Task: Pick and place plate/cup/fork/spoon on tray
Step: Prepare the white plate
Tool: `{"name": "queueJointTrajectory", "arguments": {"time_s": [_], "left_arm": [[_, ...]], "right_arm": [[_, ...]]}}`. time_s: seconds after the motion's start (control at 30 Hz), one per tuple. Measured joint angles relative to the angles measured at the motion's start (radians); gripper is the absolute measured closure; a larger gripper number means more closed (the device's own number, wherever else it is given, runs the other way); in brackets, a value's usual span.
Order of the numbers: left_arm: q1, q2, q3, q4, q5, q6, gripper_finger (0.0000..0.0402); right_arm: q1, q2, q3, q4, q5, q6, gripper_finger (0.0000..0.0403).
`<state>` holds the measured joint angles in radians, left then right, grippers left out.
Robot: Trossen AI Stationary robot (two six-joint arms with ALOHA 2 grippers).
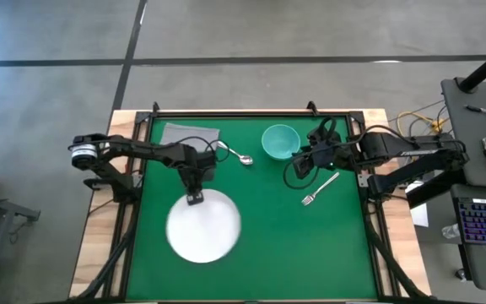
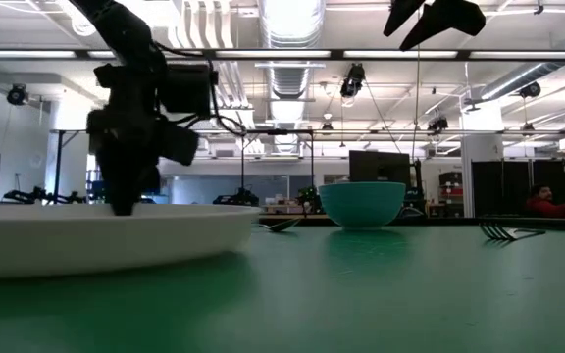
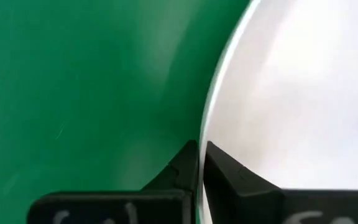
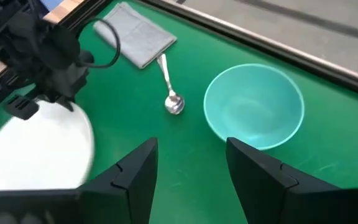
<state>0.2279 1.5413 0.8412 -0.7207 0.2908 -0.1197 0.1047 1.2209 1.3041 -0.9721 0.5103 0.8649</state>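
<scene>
The left gripper [image 1: 195,198] pinches the far rim of the plate [image 1: 203,226], its 2 fingers [image 3: 229,177] pressed onto either side of the white edge. The plate sits on the green counter [image 1: 260,245] left of centre, nearer the front edge. The right gripper [image 1: 300,166] hangs with fingers [image 4: 135,174] spread apart, holding nothing, just beside the cup [image 1: 280,141], which stands near the back edge. The spoon [image 1: 241,157] lies left of the cup, close to a grey cloth [image 1: 189,135] at the back left. The fork [image 1: 320,188] lies toward the right edge.
</scene>
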Motion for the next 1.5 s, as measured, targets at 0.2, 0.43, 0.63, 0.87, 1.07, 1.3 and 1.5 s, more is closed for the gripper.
{"name": "queueJointTrajectory", "arguments": {"time_s": [0.2, 0.43, 0.63, 0.87, 1.07, 1.3, 1.5], "left_arm": [[-0.024, -0.001, 0.018, 0.137, 0.057, -0.224, 0.0401], [-0.14, 0.036, 0.03, 0.368, 0.065, -0.451, 0.0401], [-0.268, 0.146, 0.086, 0.465, 0.045, -0.57, 0.0401], [-0.345, 0.271, 0.167, 0.477, -0.002, -0.653, 0.0401], [-0.348, 0.3, 0.244, 0.466, -0.087, -0.661, 0.0401], [-0.345, 0.278, 0.258, 0.362, -0.14, -0.64, 0.0401], [-0.347, 0.265, 0.249, 0.341, -0.139, -0.633, 0.0401]], "right_arm": [[0.019, 0.0, 0.0, -0.028, -0.101, 0.0, 0.022], [0.131, 0.0, -0.005, -0.195, -0.106, 0.11, 0.022], [0.213, -0.001, -0.04, -0.356, -0.041, 0.314, 0.022], [0.268, -0.004, -0.118, -0.352, -0.038, 0.442, 0.022], [0.282, -0.004, -0.166, -0.339, -0.038, 0.537, 0.022], [0.282, -0.004, -0.193, -0.246, -0.034, 0.527, 0.022], [0.281, -0.004, -0.208, -0.227, -0.011, 0.526, 0.022]]}}
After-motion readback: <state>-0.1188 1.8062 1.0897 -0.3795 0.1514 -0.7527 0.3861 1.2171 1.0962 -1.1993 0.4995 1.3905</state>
